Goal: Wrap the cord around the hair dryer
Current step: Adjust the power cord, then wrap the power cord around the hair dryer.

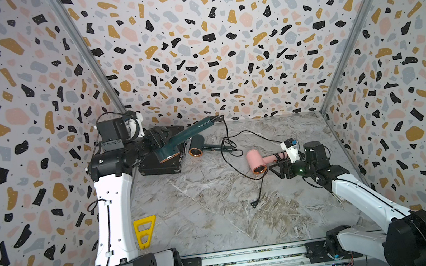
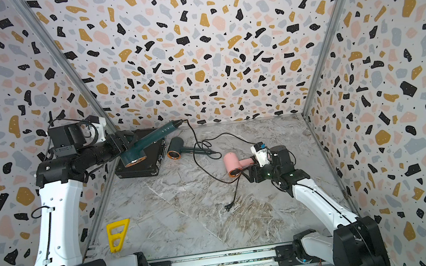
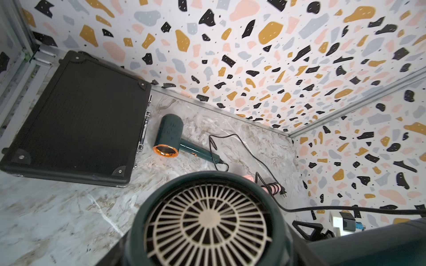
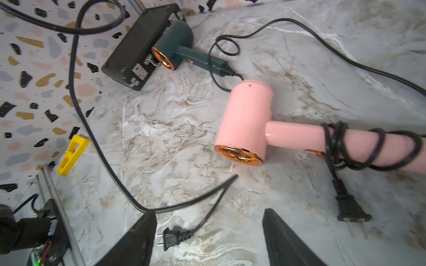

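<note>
One view (left wrist) shows the held hair dryer's [image 3: 207, 178] rear grille [image 3: 207, 221].

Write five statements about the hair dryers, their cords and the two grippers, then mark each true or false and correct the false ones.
1. The pink plastic hair dryer has its black cord wound round its handle. True.
2. The left gripper holds a dark green hair dryer off the marble table. True.
3. The right gripper is shut on the pink dryer's handle. False: its jaws stand open, holding nothing.
4. The yellow plastic wedge lies on the black hard case. False: it lies on the table, apart from the case.
5. The second dark green hair dryer, beside the case, has its cord wrapped. False: its cord trails loose on the table.
</note>
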